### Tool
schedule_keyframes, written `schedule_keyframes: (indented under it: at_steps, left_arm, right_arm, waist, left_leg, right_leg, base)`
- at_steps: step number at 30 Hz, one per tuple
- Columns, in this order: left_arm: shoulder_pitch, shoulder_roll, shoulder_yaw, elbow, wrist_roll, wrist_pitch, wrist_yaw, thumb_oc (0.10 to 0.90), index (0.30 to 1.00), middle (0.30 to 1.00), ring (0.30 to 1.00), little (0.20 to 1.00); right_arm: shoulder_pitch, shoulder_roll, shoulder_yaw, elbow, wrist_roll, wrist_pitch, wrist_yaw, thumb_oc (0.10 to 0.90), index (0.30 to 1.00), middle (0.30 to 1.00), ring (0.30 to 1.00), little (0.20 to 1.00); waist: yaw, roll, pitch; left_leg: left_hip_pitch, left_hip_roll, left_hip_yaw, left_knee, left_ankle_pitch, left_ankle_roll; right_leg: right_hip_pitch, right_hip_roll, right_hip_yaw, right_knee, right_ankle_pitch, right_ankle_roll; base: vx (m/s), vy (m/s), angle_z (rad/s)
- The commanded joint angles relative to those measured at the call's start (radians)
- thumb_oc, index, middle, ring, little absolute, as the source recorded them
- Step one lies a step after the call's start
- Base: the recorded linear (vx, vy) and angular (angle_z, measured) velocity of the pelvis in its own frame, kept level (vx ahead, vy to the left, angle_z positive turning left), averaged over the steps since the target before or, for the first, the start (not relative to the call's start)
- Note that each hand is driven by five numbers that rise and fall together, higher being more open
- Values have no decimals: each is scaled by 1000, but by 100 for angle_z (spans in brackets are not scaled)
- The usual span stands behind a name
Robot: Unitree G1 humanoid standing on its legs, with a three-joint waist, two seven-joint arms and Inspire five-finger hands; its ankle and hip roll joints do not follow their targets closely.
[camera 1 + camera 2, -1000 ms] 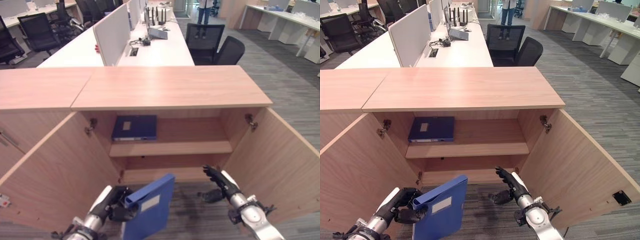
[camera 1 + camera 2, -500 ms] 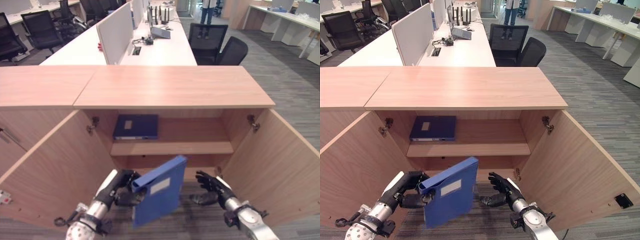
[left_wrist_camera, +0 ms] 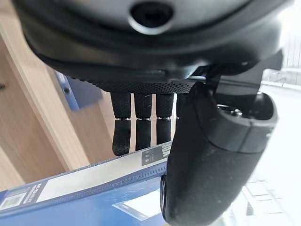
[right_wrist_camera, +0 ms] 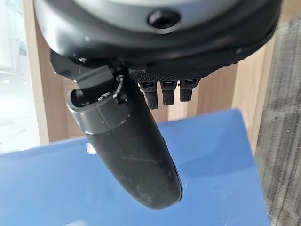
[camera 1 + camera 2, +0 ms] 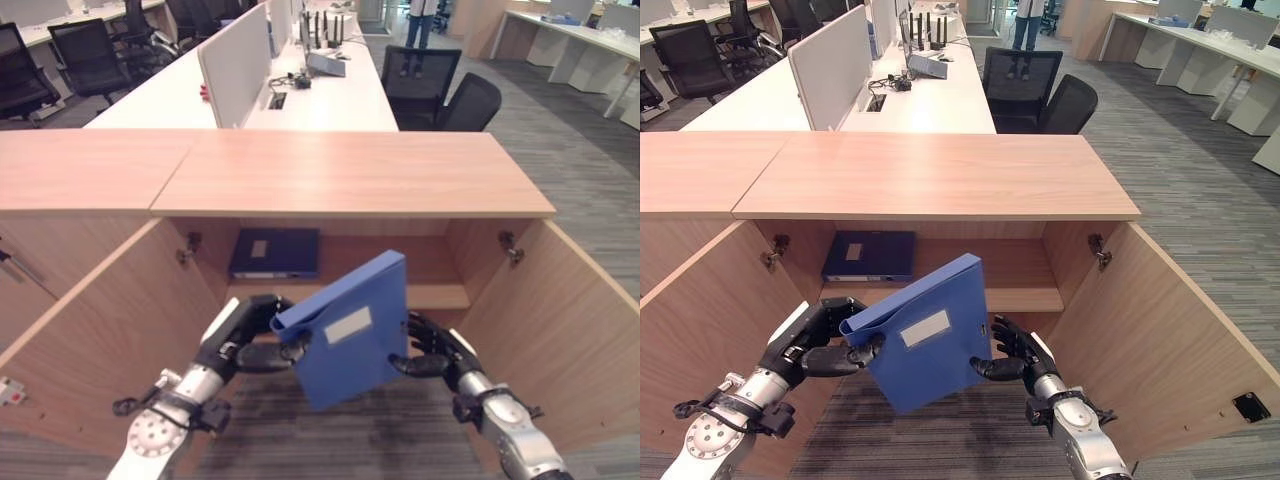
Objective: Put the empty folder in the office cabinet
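I see one hand clamped on the blue folder (image 5: pixel 927 345), tilted before the open cabinet (image 5: pixel 940 175): left hand (image 5: pixel 818 343) gripping its spine at 9 o'clock, right hand (image 5: pixel 1012 352) open by its 3 o'clock edge. Inside, a dark folder (image 5: pixel 869 255) lies flat on the shelf (image 5: pixel 1025 298).

A dark blue binder with a pale label (image 5: pixel 868 256) lies flat on a shelf. Long white desks (image 5: pixel 925 100) run away behind, split by a pale grey divider screen (image 5: pixel 830 62). Two black office chairs (image 5: pixel 1040 88) stand at the desk's right side. A person's legs (image 5: pixel 1026 33) show far off, possibly standing.
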Motion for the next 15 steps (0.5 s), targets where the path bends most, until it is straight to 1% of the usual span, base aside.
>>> schedule_keyframes:
  at_steps: [1, 8, 12, 14, 15]
  left_arm:
    - [-130, 38, -1, -117, -125, -119, -38, 400, 300, 300, 300, 300]
    - [-179, 67, -41, -73, -136, -114, -66, 400, 300, 300, 300, 300]
    - [-203, 78, -61, -60, -194, -100, -104, 400, 300, 300, 300, 300]
    - [-241, 100, -100, -52, -304, -77, -155, 400, 300, 300, 300, 300]
    - [-243, 100, -100, -51, -305, -78, -156, 400, 300, 300, 300, 300]
  right_arm:
    - [-167, -8, -20, -17, 54, -113, 1, 800, 900, 900, 900, 900]
    - [-215, -26, 19, -48, 80, -106, 49, 800, 900, 900, 900, 900]
    - [-241, -39, 35, -55, 80, -105, 67, 800, 900, 900, 900, 900]
    - [-290, -56, 62, -27, 91, -107, 81, 800, 900, 900, 900, 900]
    - [-292, -55, 62, -25, 91, -108, 81, 800, 900, 900, 900, 900]
  waist:
    - [1, -39, -47]
    - [3, -43, -48]
    - [1, -44, -52]
    - [-3, -46, -55]
    - [-3, -46, -54]
  left_leg:
    - [19, -18, -66, -7, -94, -3]
    - [24, -17, -66, -7, -94, -6]
    - [26, -17, -66, -7, -95, -7]
    - [25, -15, -66, -7, -94, -7]
    - [25, -15, -66, -7, -94, -7]
  right_leg:
    - [61, -37, -48, 8, -63, 58]
    - [66, -34, -46, 8, -66, 57]
    - [68, -34, -47, 8, -65, 57]
    - [68, -33, -46, 8, -64, 56]
    - [68, -33, -46, 8, -64, 56]
  base:
    - [0, 0, 0]
    - [0, 0, 0]
    - [0, 0, 0]
    - [0, 0, 0]
    - [0, 0, 0]
